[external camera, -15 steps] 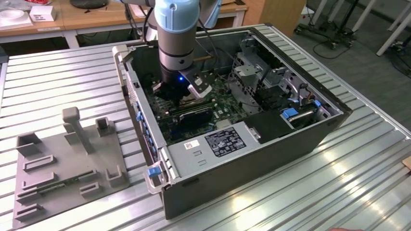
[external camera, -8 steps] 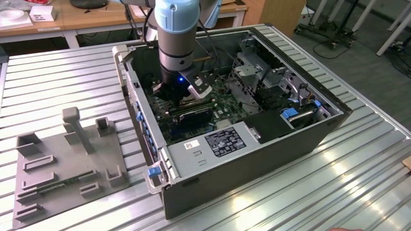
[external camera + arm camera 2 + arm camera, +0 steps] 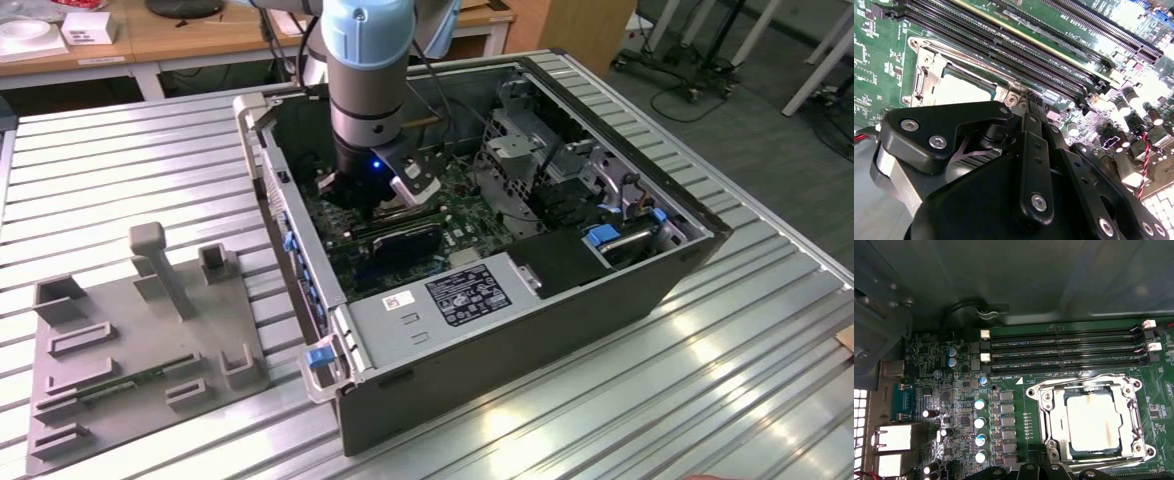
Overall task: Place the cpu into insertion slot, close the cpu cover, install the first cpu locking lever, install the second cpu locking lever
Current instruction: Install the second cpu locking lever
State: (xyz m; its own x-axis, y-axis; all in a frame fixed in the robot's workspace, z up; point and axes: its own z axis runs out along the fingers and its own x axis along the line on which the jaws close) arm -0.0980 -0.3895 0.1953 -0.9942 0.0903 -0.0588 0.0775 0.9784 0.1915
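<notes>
The cpu (image 3: pixel 1093 422) is a pale grey square lying flat in the insertion slot (image 3: pixel 1132 386) on the green motherboard (image 3: pixel 1164 405). The silvery cpu cover (image 3: pixel 1052 412) lies down around it, and the chip shows through its window. In the second wrist view the cpu (image 3: pixel 961 90) and the cover (image 3: pixel 929 75) sit just beyond my black gripper (image 3: pixel 1024 102). The gripper is shut with nothing in it, and its narrow tip is at the socket's near edge. In the exterior view the gripper (image 3: pixel 374 195) reaches down into the open computer case (image 3: pixel 534 330).
Long black memory slots (image 3: pixel 1064 352) run beside the socket, and rows of capacitors (image 3: pixel 980 422) stand on another side. Case walls, a drive cage (image 3: pixel 534 160) and cables crowd the arm. A grey fixture tray (image 3: pixel 134 350) lies on the ribbed metal table (image 3: pixel 134 150).
</notes>
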